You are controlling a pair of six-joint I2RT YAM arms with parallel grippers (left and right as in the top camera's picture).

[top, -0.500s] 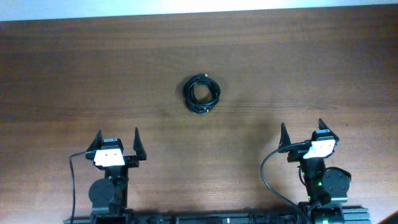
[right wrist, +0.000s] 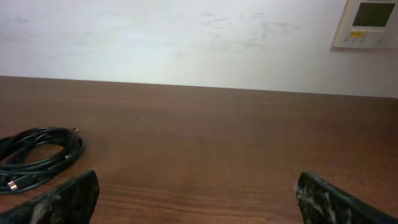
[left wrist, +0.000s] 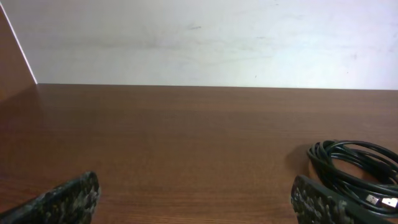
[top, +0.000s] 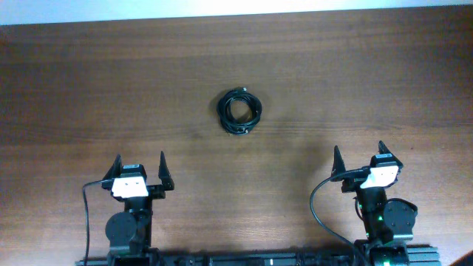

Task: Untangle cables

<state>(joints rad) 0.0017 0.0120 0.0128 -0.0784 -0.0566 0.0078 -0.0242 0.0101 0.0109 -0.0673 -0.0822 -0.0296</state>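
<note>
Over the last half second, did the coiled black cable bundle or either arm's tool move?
Nothing visibly changed. The tight coil of thin black cables lies where it was on the brown wooden table, untouched, and the left tool and right tool sit open near the front edge, apart from it.

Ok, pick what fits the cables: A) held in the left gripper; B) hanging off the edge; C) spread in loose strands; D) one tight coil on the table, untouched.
D: the cables lie in one tight coil on the table, left gripper and right gripper open, clear of them.
</note>
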